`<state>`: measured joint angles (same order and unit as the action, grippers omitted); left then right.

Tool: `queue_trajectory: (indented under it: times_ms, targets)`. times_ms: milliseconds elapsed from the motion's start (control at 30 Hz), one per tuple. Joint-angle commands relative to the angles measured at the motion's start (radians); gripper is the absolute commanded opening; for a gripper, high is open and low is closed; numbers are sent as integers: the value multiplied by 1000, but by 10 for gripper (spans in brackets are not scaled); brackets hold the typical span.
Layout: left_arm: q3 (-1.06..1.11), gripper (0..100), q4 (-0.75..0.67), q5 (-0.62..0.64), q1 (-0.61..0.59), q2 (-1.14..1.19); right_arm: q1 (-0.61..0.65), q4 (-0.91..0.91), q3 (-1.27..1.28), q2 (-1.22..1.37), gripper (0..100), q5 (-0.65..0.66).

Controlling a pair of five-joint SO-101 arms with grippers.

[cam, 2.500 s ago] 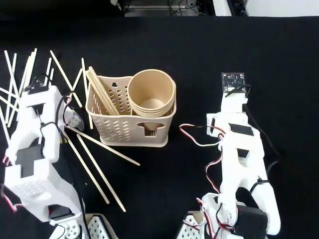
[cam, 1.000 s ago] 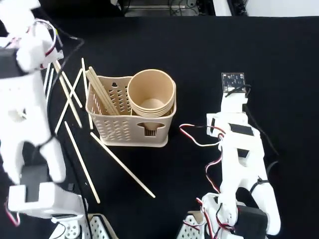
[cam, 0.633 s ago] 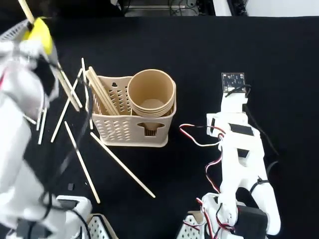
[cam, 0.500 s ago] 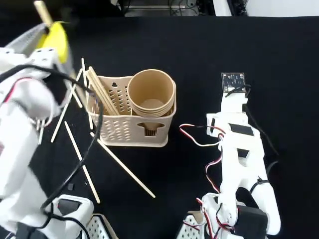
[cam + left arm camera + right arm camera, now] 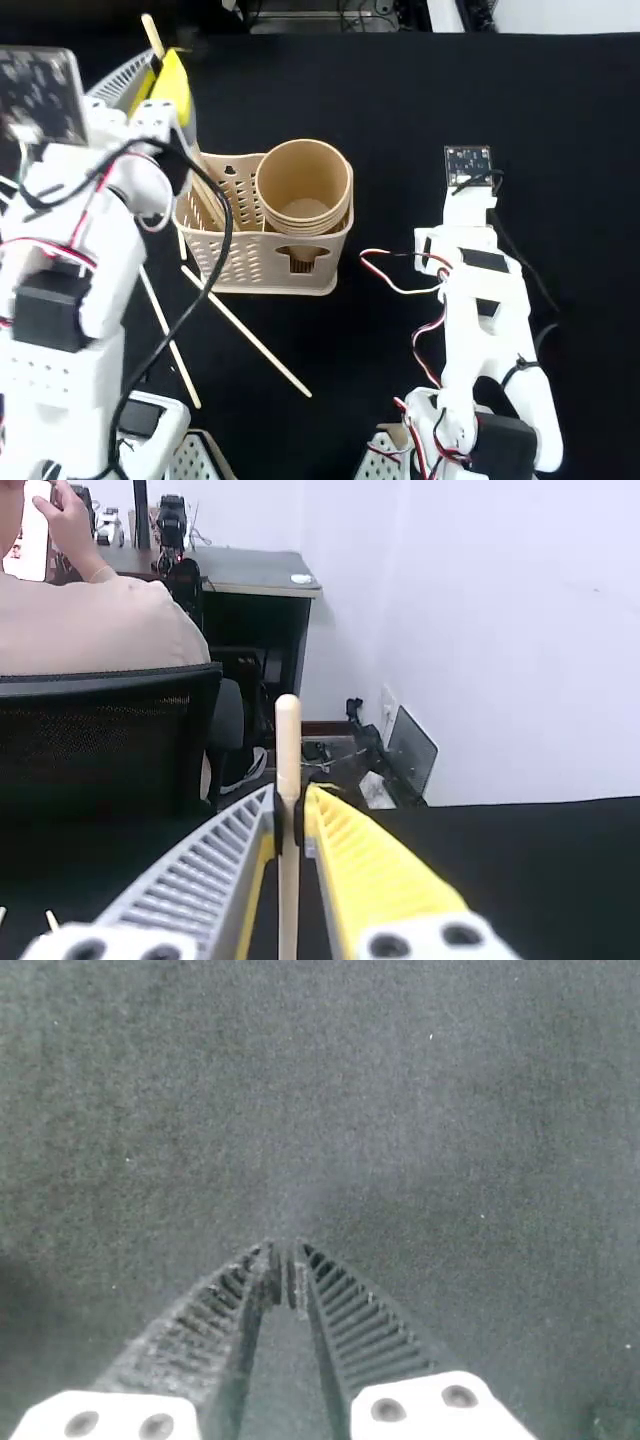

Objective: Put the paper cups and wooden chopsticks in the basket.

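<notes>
Chopstick (image 5: 287, 735) pinched upright in left gripper (image 5: 290, 795), raised near basket (image 5: 240, 265); lower end hidden.
Cups (image 5: 303, 185) stacked in one compartment, sticks in the other.
Loose sticks (image 5: 245, 335) lie on tabletop (image 5: 450, 100).
Risk: thin stick pivots in grip, snags rim, shoves basket (light plastic, likely slides); early release drops it outside.
Right gripper (image 5: 285, 1265) closed, empty, low over black cloth.
Room: white wall, black chair (image 5: 110, 740).

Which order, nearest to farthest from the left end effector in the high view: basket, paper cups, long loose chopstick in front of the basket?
From the left end effector:
1. Basket, right beside it.
2. Paper cups, in the basket's compartment away from that arm.
3. Loose chopstick, on the table before the basket's front.
</notes>
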<state>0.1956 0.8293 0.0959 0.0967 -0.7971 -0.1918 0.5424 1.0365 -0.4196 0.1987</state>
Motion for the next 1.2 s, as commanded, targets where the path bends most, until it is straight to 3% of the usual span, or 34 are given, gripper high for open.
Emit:
queue_trajectory:
  times_ms: [0, 100, 167, 267, 467, 633, 767, 933, 1167]
  targets:
    - [285, 27, -189, 3, 12, -141, 14, -17, -5, -28, 35, 11]
    - [406, 37, -193, 0, 7, -219, 14, -17, -5, -28, 35, 11]
    - [438, 123, -118, 8, 2, -253, 14, -17, -5, -28, 35, 11]
    - [435, 251, 31, 130, -24, -276, 14, -17, -5, -28, 35, 11]
    - [367, 252, 206, 244, -133, -275, 14, -17, -5, -27, 35, 11]
    - [355, 253, 457, 330, -371, -269, 14, -17, -5, -28, 35, 11]
    - [478, 256, 410, 327, -489, -203, 14, -17, -5, -28, 35, 11]
    - [578, 254, 305, 282, -476, 40, 14, -17, -5, -28, 35, 11]
    - [510, 252, 252, 284, -475, 477, 14, -17, -5, -28, 35, 11]
